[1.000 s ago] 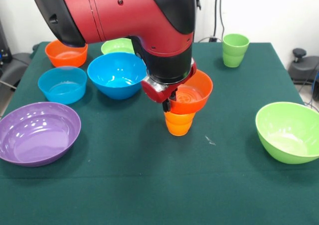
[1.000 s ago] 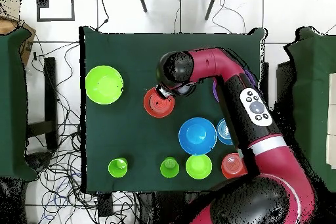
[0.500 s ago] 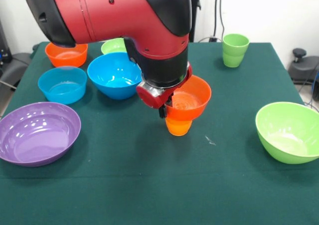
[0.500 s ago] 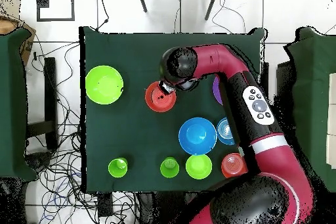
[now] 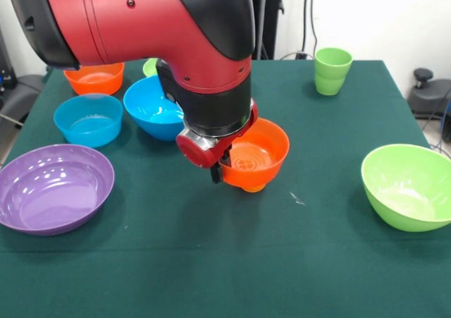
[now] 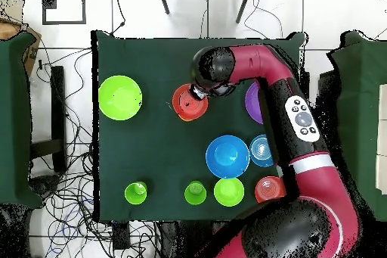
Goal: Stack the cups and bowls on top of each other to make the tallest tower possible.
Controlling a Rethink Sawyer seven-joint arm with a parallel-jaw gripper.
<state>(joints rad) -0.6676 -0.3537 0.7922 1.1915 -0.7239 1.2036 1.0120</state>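
Note:
My gripper [image 5: 220, 171] is shut on the left rim of an orange bowl [image 5: 255, 161], held low near the table's middle. It also shows in the overhead view [image 6: 187, 104], with the gripper [image 6: 198, 93] at its rim. An orange cup shows partly under this bowl. A green cup [image 5: 332, 70] stands at the far right. A blue bowl [image 5: 149, 106], a light blue bowl [image 5: 88, 119], a purple bowl [image 5: 53, 187] and a large lime green bowl [image 5: 409, 185] stand apart. No tower shows.
A second orange bowl [image 5: 93, 77] and a small lime bowl [image 5: 149, 67] sit at the far left, partly behind the arm. The overhead view shows two green cups [image 6: 136, 192] [image 6: 195, 193] near the robot's edge. The table [image 5: 211, 276] has a dark green cloth.
The arm has moved toward the table's near side with the orange bowl. The orange cup seen under the bowl earlier still shows a little below it.

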